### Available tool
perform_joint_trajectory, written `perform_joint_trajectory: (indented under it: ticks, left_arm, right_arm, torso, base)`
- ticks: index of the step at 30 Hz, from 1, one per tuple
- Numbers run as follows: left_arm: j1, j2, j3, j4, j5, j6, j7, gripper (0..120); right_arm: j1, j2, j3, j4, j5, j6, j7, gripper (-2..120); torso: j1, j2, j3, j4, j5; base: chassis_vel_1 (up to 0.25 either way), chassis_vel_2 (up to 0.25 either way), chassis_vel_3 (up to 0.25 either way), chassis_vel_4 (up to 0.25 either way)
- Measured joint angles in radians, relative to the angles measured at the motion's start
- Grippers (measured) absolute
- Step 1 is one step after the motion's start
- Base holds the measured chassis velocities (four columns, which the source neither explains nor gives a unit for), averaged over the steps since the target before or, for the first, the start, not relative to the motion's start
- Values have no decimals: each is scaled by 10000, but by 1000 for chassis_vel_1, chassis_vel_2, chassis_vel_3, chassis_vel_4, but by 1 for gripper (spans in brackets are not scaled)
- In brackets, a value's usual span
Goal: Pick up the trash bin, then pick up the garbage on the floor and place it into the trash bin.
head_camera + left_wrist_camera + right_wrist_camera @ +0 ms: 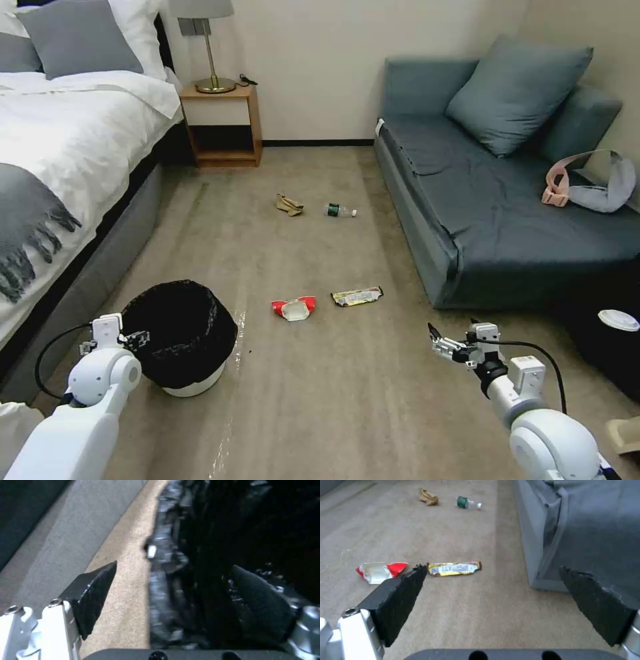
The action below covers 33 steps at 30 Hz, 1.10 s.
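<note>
Left claw (pixel 166 592) straddles the trash bin (pixel 193 383) rim, jaws wide, nothing lifted yet; right claw (pixel 493 590) hangs wide. Four litter pieces remain on the floor (pixel 320 400).

Trash bin (pixel 179 340) left; garbage (pixel 293 309) centre; sofa (pixel 500 200) right.

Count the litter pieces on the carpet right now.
4. Red-and-white packet and snack wrapper lie nearest, mid-floor; tan crumpled paper and small bottle lie farther off, near the nightstand. More could be hidden inside the trash bin.
</note>
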Motion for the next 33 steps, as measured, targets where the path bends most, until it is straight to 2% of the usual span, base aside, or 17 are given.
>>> perform_joint_trajectory:
  ticks: [1, 7, 15, 17, 21, 24, 25, 27, 28, 33]
  left_arm:
    - [0, 0, 0, 0, 0, 0, 0, 89]
    - [-70, -115, 230, 361, 406, -15, 225, 65]
    - [242, -164, 140, 138, 589, -379, 516, 36]
    - [359, -172, 81, 31, 638, -448, 570, 34]
    - [790, -269, -178, -437, 1046, -662, 685, 26]
    - [1324, -470, -518, -1277, 1371, -837, 768, 15]
    - [1324, -470, -518, -1277, 1371, -837, 768, 15]
    - [1643, -587, -668, -1838, 1657, -1034, 745, 10]
    - [1643, -587, -668, -1838, 1657, -1034, 745, 10]
    - [2291, -825, -791, -2982, 2469, -1218, 681, 4]
  right_arm:
    - [0, 0, 0, 0, 0, 0, 0, 100]
    - [-45, 1, -2, 238, 77, -143, 52, 100]
    - [-411, 20, 38, 400, 43, -157, 95, 100]
    - [-460, 33, 38, 424, 45, -173, 129, 100]
    - [-546, 86, 9, 482, 58, -204, 187, 100]
    - [-550, 115, -28, 506, 122, -224, 213, 100]
    - [-550, 115, -28, 506, 122, -224, 213, 100]
    - [-527, 124, -40, 505, 167, -224, 221, 100]
    - [-527, 124, -40, 505, 167, -224, 221, 100]
    - [-573, 127, 21, 597, 258, -186, 222, 100]
  torso:
    - [0, 0, 0, 0, 0]
    - [0, 1, -2, 3, 11]
    - [-1, 4, -3, 0, 4]
    - [-1, 4, -3, 0, 3]
    - [-1, 3, -1, 0, -7]
    - [-1, 1, 1, -2, -19]
    - [-1, 1, 1, -2, -19]
    - [-1, 1, 0, -2, -3]
    - [-1, 1, 0, -2, -3]
    - [-1, 0, 1, 2, -4]
  base:
    - [0, 0, 0, 0]
    - [0, 0, 0, 0]
    - [0, 0, 0, 0]
    - [0, 0, 0, 0]
    - [0, 0, 0, 0]
    - [0, 0, 0, 0]
    - [0, 0, 0, 0]
    - [0, 0, 0, 0]
    - [0, 0, 0, 0]
    - [0, 0, 0, 0]
